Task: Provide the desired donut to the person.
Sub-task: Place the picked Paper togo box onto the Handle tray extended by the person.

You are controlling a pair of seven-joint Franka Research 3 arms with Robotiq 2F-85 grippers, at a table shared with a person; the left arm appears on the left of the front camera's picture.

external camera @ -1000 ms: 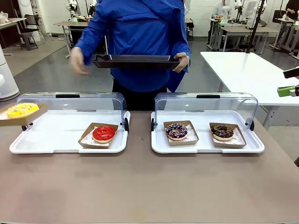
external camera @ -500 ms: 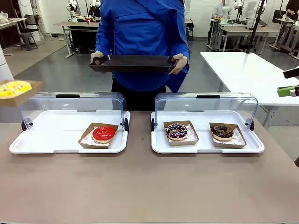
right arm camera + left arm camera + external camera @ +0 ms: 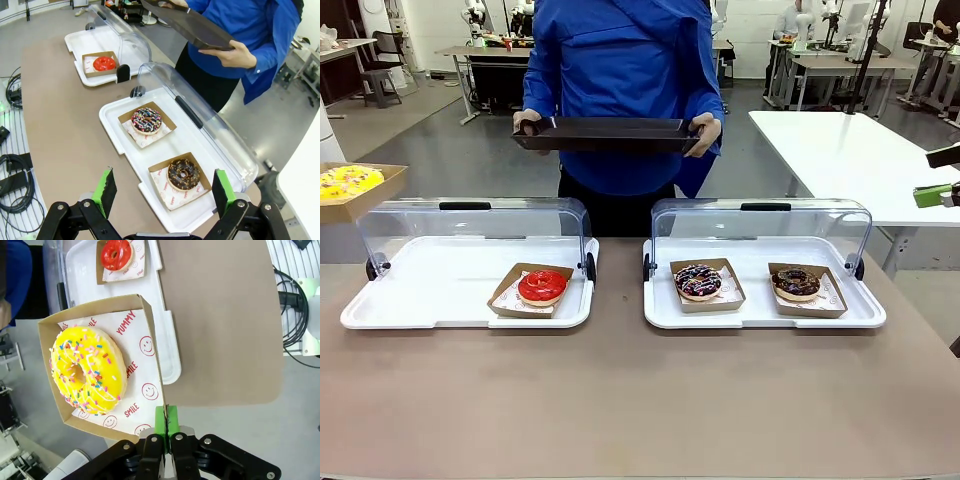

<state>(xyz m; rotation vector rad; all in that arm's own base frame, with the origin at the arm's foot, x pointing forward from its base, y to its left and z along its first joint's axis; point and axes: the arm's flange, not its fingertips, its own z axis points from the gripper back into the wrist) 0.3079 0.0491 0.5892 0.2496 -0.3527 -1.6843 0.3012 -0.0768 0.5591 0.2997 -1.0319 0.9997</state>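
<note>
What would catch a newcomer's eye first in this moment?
The bright yellow sprinkled donut stands out, held up in its cardboard tray by the shut left gripper at the table's left end. Across the table, the person in the blue coat holds out a dark tray with both hands. The right gripper hangs open off the table's right end.

Red print on the white paper liner (image 3: 141, 347) in the cardboard tray (image 3: 95, 311) under the yellow sprinkled donut (image 3: 87, 371) read "YUMMY" and "SMILE", set among smiley-face signs; the print on the red donut's liner (image 3: 136, 271) was too small to read.
</note>
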